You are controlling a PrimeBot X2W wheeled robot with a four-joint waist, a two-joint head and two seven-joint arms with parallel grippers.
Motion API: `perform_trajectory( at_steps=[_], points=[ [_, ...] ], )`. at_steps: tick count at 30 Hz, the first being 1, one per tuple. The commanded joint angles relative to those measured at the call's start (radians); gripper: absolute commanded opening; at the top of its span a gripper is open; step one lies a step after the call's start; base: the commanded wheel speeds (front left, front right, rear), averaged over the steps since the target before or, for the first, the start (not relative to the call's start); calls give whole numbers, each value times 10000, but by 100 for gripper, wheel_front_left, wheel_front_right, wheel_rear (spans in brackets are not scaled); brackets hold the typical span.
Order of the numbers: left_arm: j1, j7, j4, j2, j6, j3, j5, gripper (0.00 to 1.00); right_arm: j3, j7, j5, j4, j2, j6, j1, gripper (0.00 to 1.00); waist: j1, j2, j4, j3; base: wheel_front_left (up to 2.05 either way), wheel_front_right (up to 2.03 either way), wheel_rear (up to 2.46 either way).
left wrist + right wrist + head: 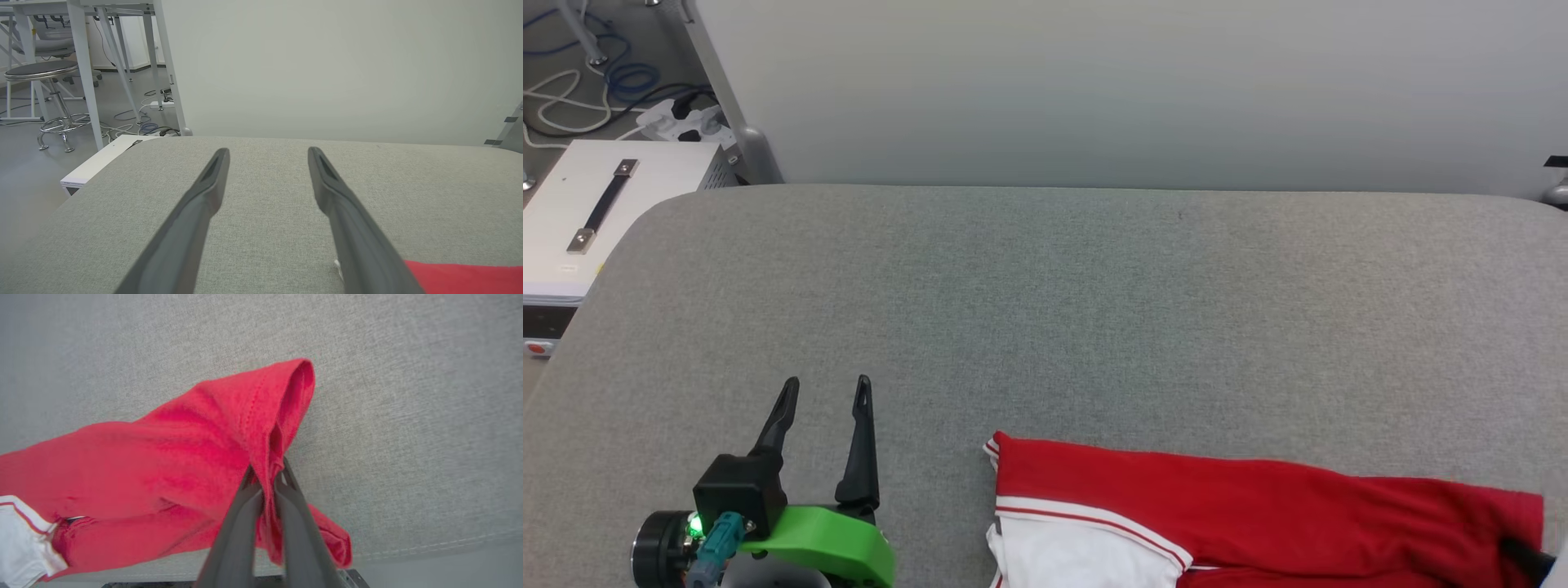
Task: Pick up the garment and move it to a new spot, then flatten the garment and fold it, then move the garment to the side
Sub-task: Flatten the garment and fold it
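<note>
The garment [1258, 506], red with a white sleeve edged in red stripes, lies along the near edge of the grey padded table [1094, 310], right of centre. My right gripper [265, 473] is shut on a fold of the garment's red hem [229, 433] and lifts that end slightly off the table. My left gripper [827, 382] hovers open over bare table to the left of the garment, with nothing between its fingers. In the left wrist view the left gripper [268, 153] points toward the far wall, and a red corner of the garment [461, 277] shows at the lower right.
A white box with a black handle [605, 212] stands off the table's far left corner. Cables and a power strip [678, 122] lie on the floor behind it. A stool [41, 71] and white table legs stand farther left. A pale wall [1135, 82] backs the table.
</note>
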Motion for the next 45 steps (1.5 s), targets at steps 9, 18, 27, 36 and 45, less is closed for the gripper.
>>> perform_trajectory(
  at_steps=[9, 18, 27, 36, 45],
  points=[
    [143, 70, -18, 81, 76, -36, -13, 100, -180, 1322, 3206, -622, 1400, -7, -157, 0, 0, 0, 111, -170, 0, 0, 0],
    [44, 170, -77, 129, 62, -90, 4, 100, 246, 1768, 5495, -947, 2412, -7, -162, 0, 0, 0, 402, -109, 0, 0, 0],
    [-257, 218, 3, 50, -45, -175, 48, 100, 2024, 1124, 6954, -626, 2627, -7, -422, 0, 0, 0, 821, 285, 0, 0, 0],
    [-687, 77, 215, -311, -211, -269, 136, 100, 4572, -308, 8305, -292, 2634, -7, -693, 0, 0, 0, 1345, 891, 0, 0, 0],
    [-1059, -114, 436, -622, -410, -188, 215, 100, 6329, -1164, 8639, -273, 2635, -7, -1352, 0, 0, 0, 1495, 1705, 0, 0, 0]
  ],
)
